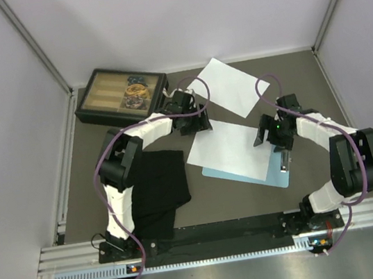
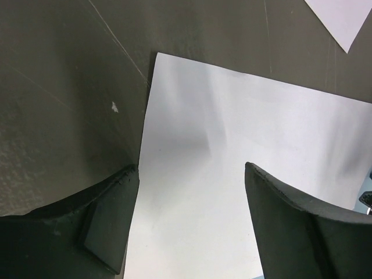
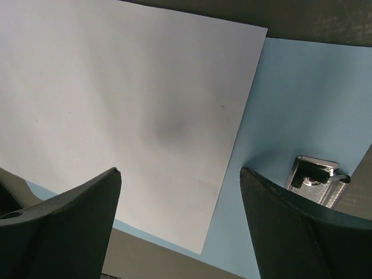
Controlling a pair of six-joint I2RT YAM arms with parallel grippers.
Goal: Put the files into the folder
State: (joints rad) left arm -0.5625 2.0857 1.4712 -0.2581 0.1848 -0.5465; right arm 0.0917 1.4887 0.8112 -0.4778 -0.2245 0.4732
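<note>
Your left gripper (image 2: pixel 192 171) hangs with jaws wide over the left edge of one sheet (image 1: pixel 230 148), which lies askew on the blue clipboard (image 1: pixel 265 173). Your right gripper (image 3: pixel 180 174) is also wide, over that sheet's right edge near the silver clip (image 3: pixel 314 177). The second sheet (image 1: pixel 229 85) lies apart, farther back on the table (image 1: pixel 305 87).

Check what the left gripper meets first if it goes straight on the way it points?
Likely the nearer white sheet, the one partly on the folder: it fills the gap between the fingers of the open left gripper. One finger lines up with the sheet's edge. Height unclear.
</note>
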